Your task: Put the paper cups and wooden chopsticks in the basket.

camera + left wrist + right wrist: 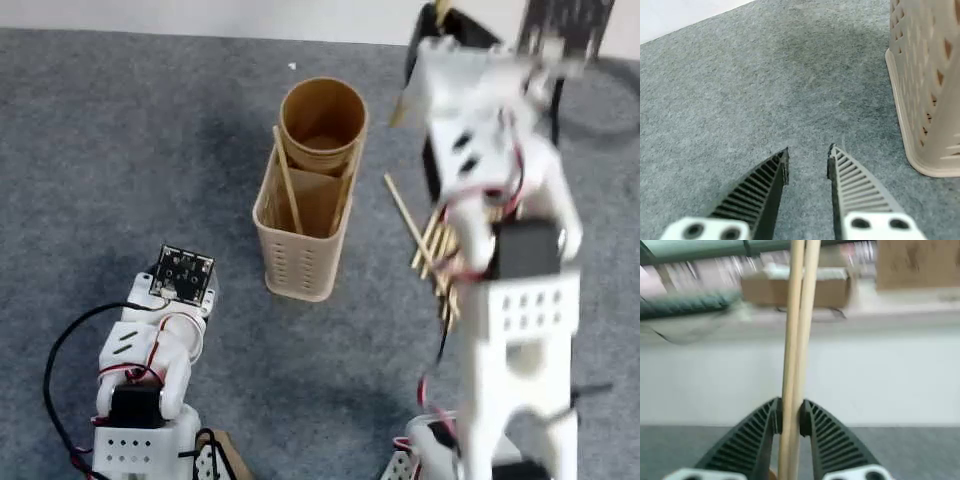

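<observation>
Beige perforated plastic basket (300, 250) stands upright on the grey surface (120, 150), with a brown paper cup (322, 125) upright in its far compartment and two wooden chopsticks (288, 182) leaning inside. Loose chopsticks (430, 245) lie piled near the basket. A chopstick pair (797, 315) is pinched in the right hand (790, 404).

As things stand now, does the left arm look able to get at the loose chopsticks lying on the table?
Probably not easily. The basket stands between the left gripper and the loose chopsticks, and the right arm, holding two chopsticks, covers part of that pile in the high view.
</observation>
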You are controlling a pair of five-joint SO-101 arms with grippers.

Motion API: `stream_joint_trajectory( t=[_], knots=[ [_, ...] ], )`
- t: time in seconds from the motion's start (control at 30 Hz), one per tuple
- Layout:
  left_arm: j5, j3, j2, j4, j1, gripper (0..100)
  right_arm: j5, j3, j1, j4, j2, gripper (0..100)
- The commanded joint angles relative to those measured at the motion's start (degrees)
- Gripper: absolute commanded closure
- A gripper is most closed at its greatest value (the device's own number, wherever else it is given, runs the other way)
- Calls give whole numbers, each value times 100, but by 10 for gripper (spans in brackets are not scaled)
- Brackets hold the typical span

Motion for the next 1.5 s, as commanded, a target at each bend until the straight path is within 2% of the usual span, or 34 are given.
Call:
stream_joint_trajectory(
  t=[0.0, 0.13, 0.2, 0.53, 0.63, 0.7, 0.77, 0.93, 1.0, 1.23, 1.33, 1.47],
  knots=[
    [-62, 101, -13, -97, 92, 842, 369, 2343, -620, -1376, -1604, 994],
    [-62, 101, -13, -97, 92, 842, 703, 4444, -1182, -2686, -2343, 994],
    [-62, 101, -13, -97, 92, 842, 703, 4602, -1323, -2941, -2352, 994],
    [-62, 101, -13, -97, 84, 842, 747, 4822, -1499, -2932, -2334, 974],
    [-62, 101, -13, -97, 84, 841, 1116, 5033, -1516, -2932, -2343, 811],
    [-62, 101, -13, -97, 84, 841, 1081, 5059, -1516, -2923, -2343, 689],
    [-62, 101, -13, -97, 84, 841, 1081, 5051, -1508, -2853, -2343, 676],
    [-62, 101, -13, -97, 84, 841, 1081, 4532, -1490, -2105, -2352, 783],
    [-62, 101, -13, -97, 84, 841, 1090, 4004, -1446, -1464, -2352, 807],
    [-62, 101, -13, -97, 84, 841, 1099, 1534, -251, 1508, -2281, 811],
    [-62, 101, -13, -97, 84, 841, 1310, 954, 251, 2026, -2273, 811],
    [-62, 101, -13, -97, 84, 841, 1758, 1174, 690, 2387, -2220, 811]
  ],
)
